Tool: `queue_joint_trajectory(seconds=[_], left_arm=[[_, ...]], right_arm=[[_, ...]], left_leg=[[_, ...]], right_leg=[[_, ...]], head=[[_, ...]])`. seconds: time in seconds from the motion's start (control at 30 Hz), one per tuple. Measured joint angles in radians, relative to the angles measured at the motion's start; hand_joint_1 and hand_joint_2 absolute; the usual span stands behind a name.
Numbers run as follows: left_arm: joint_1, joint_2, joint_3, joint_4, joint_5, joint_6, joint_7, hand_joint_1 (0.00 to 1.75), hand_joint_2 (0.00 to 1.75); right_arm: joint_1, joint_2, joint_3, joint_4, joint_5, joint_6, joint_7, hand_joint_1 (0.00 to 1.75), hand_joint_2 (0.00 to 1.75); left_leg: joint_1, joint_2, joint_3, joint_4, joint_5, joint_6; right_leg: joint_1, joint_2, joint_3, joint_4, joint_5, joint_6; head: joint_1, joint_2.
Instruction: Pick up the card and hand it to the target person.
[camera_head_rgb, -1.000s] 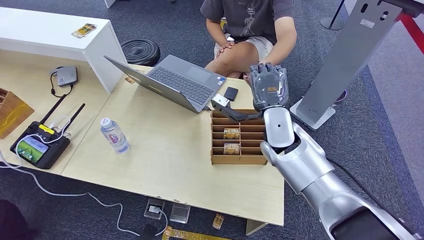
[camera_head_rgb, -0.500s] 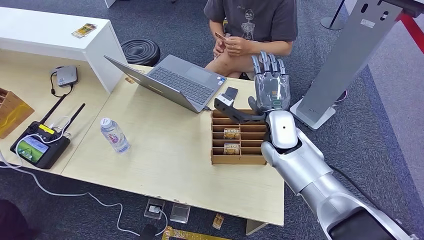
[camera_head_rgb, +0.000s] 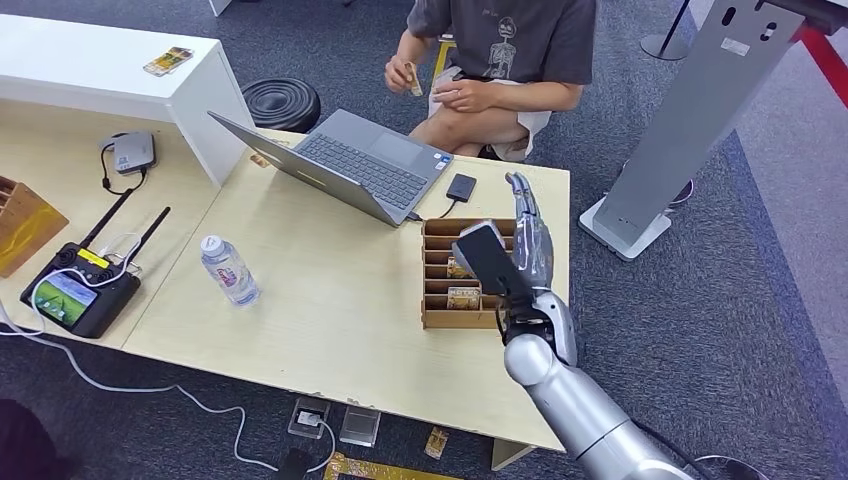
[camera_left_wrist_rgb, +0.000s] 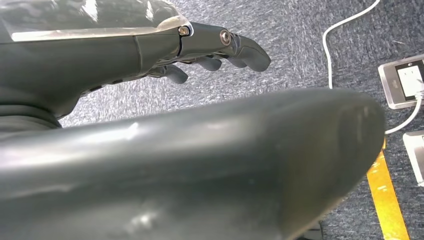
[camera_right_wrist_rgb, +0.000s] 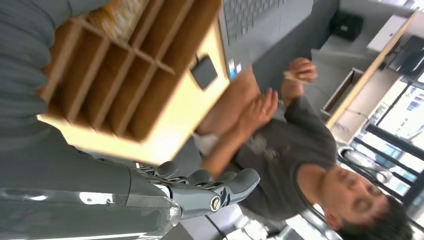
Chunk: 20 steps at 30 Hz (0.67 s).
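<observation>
One card: the card (camera_head_rgb: 412, 78) sits pinched in the raised hand (camera_head_rgb: 398, 72) of the seated person (camera_head_rgb: 500, 45) at the far side of the table (camera_head_rgb: 330, 310), so I judge the handover done.
Right robot hand: the right robot hand (camera_head_rgb: 520, 255) hovers over the right end of the wooden slotted organizer (camera_head_rgb: 440, 300), fingers stretched out and apart, holding nothing; that fits a hand that has no more to carry.
Left robot hand: the left robot hand (camera_left_wrist_rgb: 210, 47) hangs over grey carpet, fingers stretched out with nothing in them; the hand is open.
Organizer: it lies near the table's right edge, within the right arm's reach, with two more cards (camera_head_rgb: 462, 296) lying in its slots.
Laptop: an open laptop (camera_head_rgb: 345, 160) stands on the far part of the table facing the person, a small black device (camera_head_rgb: 461, 187) cabled to it just right.
Head view adds: the whole layout, including a water bottle (camera_head_rgb: 229, 270) and a handheld controller (camera_head_rgb: 80, 292) to the left.
Right wrist view adds: the organizer's slots from close by and the person's two hands, one raised with the card edge-on.
Left wrist view adds: floor sockets (camera_left_wrist_rgb: 406, 82), a white cable (camera_left_wrist_rgb: 345, 25) and a yellow floor strip (camera_left_wrist_rgb: 387, 200).
</observation>
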Motion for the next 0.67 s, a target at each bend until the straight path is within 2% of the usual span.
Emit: queue_joint_trajectory(seconds=[0.27, 0.67], left_arm=[[0.0, 0.0, 0.001, 0.001, 0.001, 0.001, -0.003, 0.0, 0.0], [0.0, -0.008, 0.013, 0.017, 0.006, 0.008, -0.01, 0.0, 0.0]], right_arm=[[0.15, -0.006, -0.005, -0.106, -0.203, -0.013, -0.098, 0.0, 1.75], [0.285, -0.027, -0.014, -0.227, -0.279, -0.031, -0.187, 0.0, 1.75]], left_leg=[[0.0, 0.0, 0.0, 0.0, 0.0, 0.0], [0.0, 0.0, 0.0, 0.0, 0.0, 0.0]], right_leg=[[0.0, 0.0, 0.0, 0.0, 0.0, 0.0], [0.0, 0.0, 0.0, 0.0, 0.0, 0.0]], head=[[0.001, 0.0], [0.0, 0.0]])
